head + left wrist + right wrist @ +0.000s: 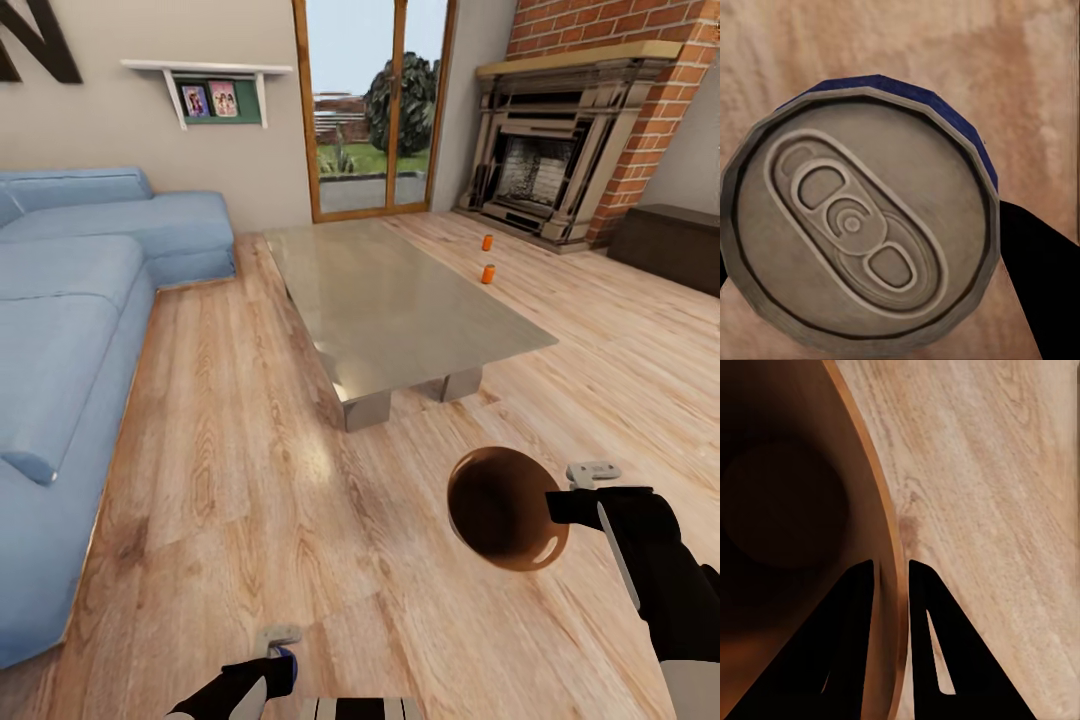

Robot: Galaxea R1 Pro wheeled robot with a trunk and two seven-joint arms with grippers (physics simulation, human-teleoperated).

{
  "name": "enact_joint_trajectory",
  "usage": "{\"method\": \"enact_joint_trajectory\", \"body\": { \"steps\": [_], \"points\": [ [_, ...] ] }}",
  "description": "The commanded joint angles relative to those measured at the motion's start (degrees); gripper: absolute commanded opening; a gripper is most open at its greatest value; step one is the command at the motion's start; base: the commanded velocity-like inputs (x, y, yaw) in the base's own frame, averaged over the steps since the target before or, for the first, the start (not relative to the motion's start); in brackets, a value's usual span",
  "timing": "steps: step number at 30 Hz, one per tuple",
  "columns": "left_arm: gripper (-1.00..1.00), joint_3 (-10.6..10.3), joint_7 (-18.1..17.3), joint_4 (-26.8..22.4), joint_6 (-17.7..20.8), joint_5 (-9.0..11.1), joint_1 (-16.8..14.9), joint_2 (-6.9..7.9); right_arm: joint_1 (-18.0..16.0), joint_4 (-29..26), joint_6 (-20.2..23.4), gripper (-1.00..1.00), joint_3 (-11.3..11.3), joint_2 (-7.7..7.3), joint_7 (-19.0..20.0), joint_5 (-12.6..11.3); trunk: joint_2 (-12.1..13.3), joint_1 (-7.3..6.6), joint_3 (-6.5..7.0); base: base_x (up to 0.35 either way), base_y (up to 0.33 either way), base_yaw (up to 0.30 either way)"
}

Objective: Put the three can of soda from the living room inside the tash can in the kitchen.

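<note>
— Item one, right claw (891, 577)?
— Pinched shut on the trash can (505, 508) rim, one finger inside the wall, one outside; mouth tilted toward me.
— Left claw (272, 668)?
— It carries a can, grey top (859, 225) facing the wrist camera; fingers hidden, so closure I cannot tell.
— Remaining cans?
— Two orange cans (488, 273) upright on the floor beyond the bench (400, 300), toward the fireplace (545, 165); right arm nearer.
</note>
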Motion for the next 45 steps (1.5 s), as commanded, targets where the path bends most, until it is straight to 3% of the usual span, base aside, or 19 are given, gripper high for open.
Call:
{"method": "enact_joint_trajectory", "body": {
  "steps": [1, 5, 11, 19, 22, 34, 37, 39, 43, 45],
  "points": [
    [-1.0, 0.0, 0.1, 0.0, 0.0, 0.0, 0.0, -0.01, 0.0, 0.0, 0.1, -1.0, 0.0, 0.01, 0.3, -0.8, 0.0, -0.03, 0.23, 0.0, 0.0, 0.0],
    [-1.0, -0.3, -0.1, -0.1, 0.0, 0.0, 0.0, 0.0, 0.0, 0.0, 0.1, -1.0, 0.0, 0.01, 0.3, -0.8, 0.1, -0.13, 1.12, 0.0, 0.0, 0.0],
    [-1.0, -0.5, -0.2, -4.1, 0.8, 0.0, 0.0, 0.01, 0.0, 0.2, 0.1, -1.0, 0.0, 0.01, 0.3, -0.7, 0.1, -0.29, 2.45, 0.0, 0.0, 0.0],
    [-1.0, -0.4, 0.1, -19.3, 9.6, -0.1, 0.0, 0.02, 0.0, 0.6, 0.1, -1.0, -0.1, -0.05, 0.3, -0.7, 0.3, -0.49, 4.22, 0.0, 0.0, 0.0],
    [-1.0, -0.4, 0.2, -27.4, 14.7, -0.1, 0.1, 0.02, 0.0, 0.8, 0.1, -1.0, -0.1, -0.08, 0.3, -0.7, 0.3, -0.57, 4.88, 0.0, 0.0, 0.0],
    [-1.0, -0.7, 0.5, -34.0, 22.0, -0.7, 0.1, -0.22, -0.1, 5.8, 0.1, -1.0, -0.2, -0.08, 0.2, -0.3, 0.5, -0.88, 7.54, 0.0, 0.0, 0.0],
    [-1.0, -2.2, 0.8, -34.8, 24.0, -0.8, 0.2, -0.35, -0.2, 7.1, 0.1, -1.0, -0.2, -0.08, 0.1, -0.3, 0.5, -0.96, 8.21, 0.0, 0.0, 0.0],
    [-1.0, -6.3, 1.5, -36.5, 26.1, -0.8, 0.2, -0.48, -0.3, 9.3, 0.1, -1.0, -0.2, -0.15, -0.1, -0.2, 0.5, -1.01, 8.65, 0.0, 0.0, 0.0],
    [-1.0, -10.8, 2.3, -40.3, 30.1, -0.5, 0.6, -0.56, -0.5, 10.7, 0.1, -1.0, -0.3, -0.32, -0.3, -0.2, 0.6, -1.11, 9.54, 0.0, 0.0, 0.0],
    [-1.0, -11.7, 2.4, -42.4, 31.9, -0.5, 1.0, -0.57, -0.5, 11.0, 0.1, -1.0, -0.3, -0.31, -0.3, -0.2, 0.6, -1.16, 9.98, 0.0, 0.0, 0.0]
  ]
}}
